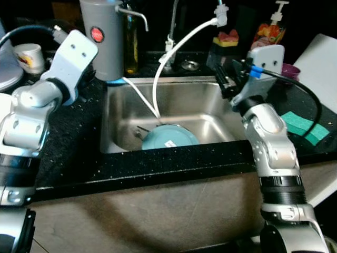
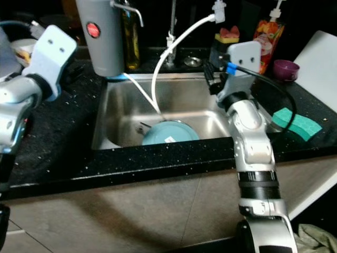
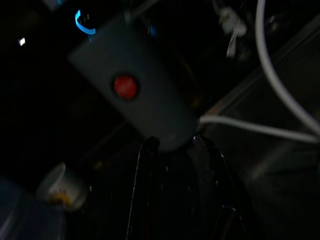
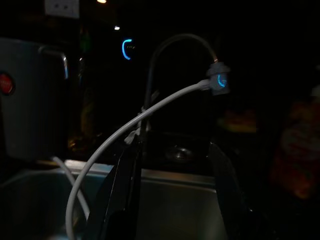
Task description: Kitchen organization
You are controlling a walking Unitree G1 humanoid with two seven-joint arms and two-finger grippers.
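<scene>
Around the steel sink [image 1: 210, 110], on black speckled counter [image 1: 68, 158], both end effectors hover open.

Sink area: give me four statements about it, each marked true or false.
1. A teal plate lies in the steel sink. True.
2. The white hose ends in the purple cup. False: it runs down into the sink.
3. The right gripper has its fingers apart, holding nothing. True.
4. The green sponge floats in the sink. False: it lies on the black counter, to the sink's right.
</scene>
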